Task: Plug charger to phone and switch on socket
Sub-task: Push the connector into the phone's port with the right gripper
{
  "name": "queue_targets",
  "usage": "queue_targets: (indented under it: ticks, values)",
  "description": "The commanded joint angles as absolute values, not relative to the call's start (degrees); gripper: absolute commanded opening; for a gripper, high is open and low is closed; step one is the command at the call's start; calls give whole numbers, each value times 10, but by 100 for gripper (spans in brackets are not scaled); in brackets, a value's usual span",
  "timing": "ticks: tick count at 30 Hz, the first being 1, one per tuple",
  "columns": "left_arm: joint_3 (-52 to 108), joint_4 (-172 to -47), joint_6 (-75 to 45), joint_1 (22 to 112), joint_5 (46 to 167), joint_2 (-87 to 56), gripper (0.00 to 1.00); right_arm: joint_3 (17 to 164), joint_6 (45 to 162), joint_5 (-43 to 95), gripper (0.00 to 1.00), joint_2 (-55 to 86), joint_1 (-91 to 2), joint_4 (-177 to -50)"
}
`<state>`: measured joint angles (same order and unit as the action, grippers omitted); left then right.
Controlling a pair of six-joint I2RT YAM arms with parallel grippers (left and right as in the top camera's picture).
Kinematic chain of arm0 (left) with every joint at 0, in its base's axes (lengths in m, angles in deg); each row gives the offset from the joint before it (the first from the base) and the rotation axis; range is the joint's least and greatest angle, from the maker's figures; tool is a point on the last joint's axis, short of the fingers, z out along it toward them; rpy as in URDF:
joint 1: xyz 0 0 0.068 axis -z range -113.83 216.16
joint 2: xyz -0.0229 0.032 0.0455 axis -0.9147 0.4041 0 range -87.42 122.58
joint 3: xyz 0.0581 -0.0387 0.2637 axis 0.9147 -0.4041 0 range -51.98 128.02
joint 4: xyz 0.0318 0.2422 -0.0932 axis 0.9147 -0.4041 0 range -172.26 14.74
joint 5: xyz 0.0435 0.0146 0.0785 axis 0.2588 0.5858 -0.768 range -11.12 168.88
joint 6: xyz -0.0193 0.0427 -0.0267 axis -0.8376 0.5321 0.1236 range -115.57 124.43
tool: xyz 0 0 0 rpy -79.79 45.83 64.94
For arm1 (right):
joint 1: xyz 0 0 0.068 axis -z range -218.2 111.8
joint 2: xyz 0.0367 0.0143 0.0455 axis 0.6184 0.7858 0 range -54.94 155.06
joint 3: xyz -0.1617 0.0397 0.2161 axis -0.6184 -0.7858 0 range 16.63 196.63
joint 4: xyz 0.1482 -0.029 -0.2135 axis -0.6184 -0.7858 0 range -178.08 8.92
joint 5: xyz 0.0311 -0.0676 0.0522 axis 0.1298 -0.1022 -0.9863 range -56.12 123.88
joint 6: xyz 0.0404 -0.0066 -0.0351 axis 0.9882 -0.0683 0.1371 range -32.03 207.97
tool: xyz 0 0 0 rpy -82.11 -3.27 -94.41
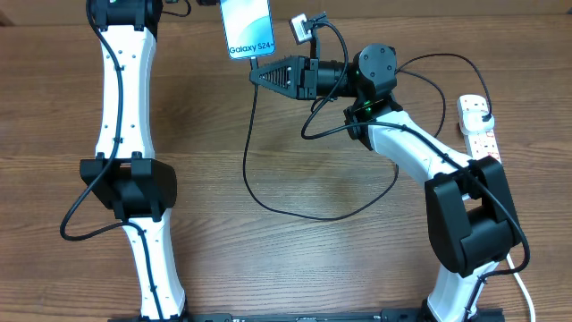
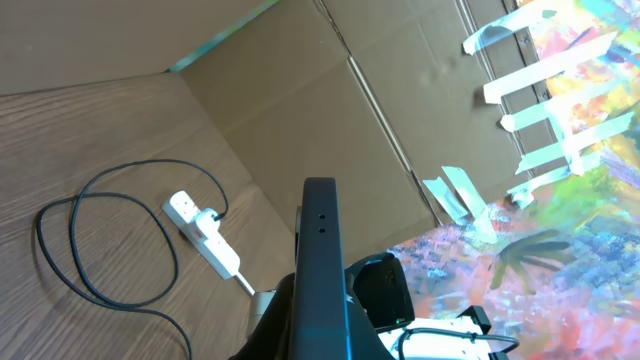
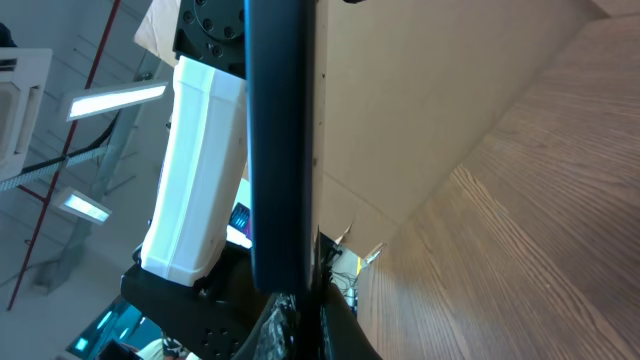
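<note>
Phone (image 1: 248,27) held raised over far side of table (image 1: 223,259), screen facing overhead camera, gripped edge-on by left gripper (image 2: 320,330). Right gripper (image 1: 254,75) clenched just beside phone's lower end, where charger (image 1: 246,170) cable meets it; what is grasped cannot be told. Charger plug seated in socket (image 1: 478,125), near table's right edge.

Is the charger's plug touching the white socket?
Touching. The left wrist view shows the charger's plug pushed into the socket, sitting right on its top face with no gap between them.
</note>
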<state>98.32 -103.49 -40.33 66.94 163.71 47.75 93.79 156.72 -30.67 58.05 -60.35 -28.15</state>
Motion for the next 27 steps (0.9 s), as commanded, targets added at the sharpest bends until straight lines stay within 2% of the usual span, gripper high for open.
queue_targets:
  ticks: [1, 11, 24, 27]
  values:
    - [986, -1041, -401, 677, 1695, 479, 4, 947, 1569, -271, 4, 573, -590, -280]
    - [986, -1115, -331, 681, 1695, 479, 4, 947, 1568, -272, 4, 573, -590, -280]
    - [986, -1114, -328, 684, 1695, 479, 4, 947, 1568, -270, 4, 573, -590, -280]
    - [986, -1114, -328, 683, 1695, 479, 4, 947, 1567, -277, 27, 573, -590, -280]
